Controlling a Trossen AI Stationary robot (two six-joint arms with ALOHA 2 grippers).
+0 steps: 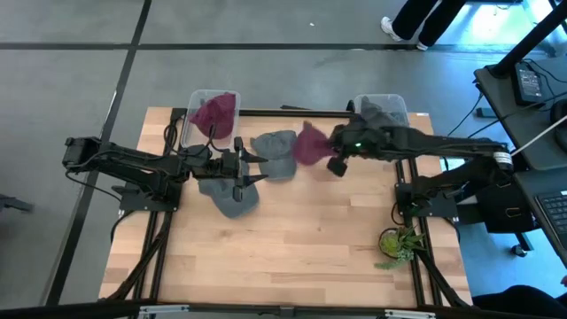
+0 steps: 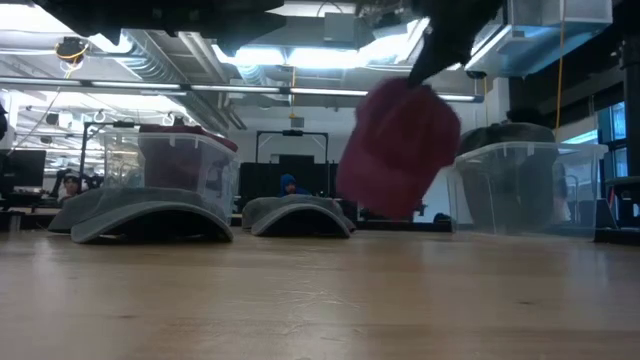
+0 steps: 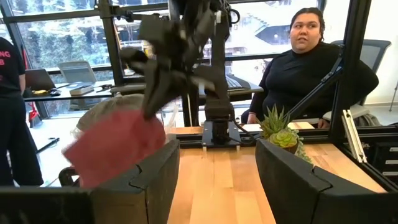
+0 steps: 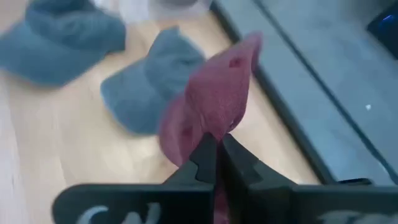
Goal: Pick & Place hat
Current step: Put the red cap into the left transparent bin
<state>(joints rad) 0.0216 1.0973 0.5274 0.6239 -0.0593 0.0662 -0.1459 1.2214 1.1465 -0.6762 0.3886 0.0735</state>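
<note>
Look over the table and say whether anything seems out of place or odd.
Nothing looks damaged or spilled. The red hat hangs in the air, pinched by the right gripper. Two grey hats lie loose on the table, outside the two bins.

Lab: exposed ceiling ducts (image 2: 200, 60), workstations

Dark arms (image 1: 133, 168) — green indicator light (image 1: 358, 144)

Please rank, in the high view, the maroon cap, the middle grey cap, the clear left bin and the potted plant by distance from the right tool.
1. Maroon cloth cap, held in the right tool.
2. Middle grey cloth cap, just leftward.
3. Small green potted plant, near the table's right front corner.
4. Clear plastic left bin, far left.
</note>
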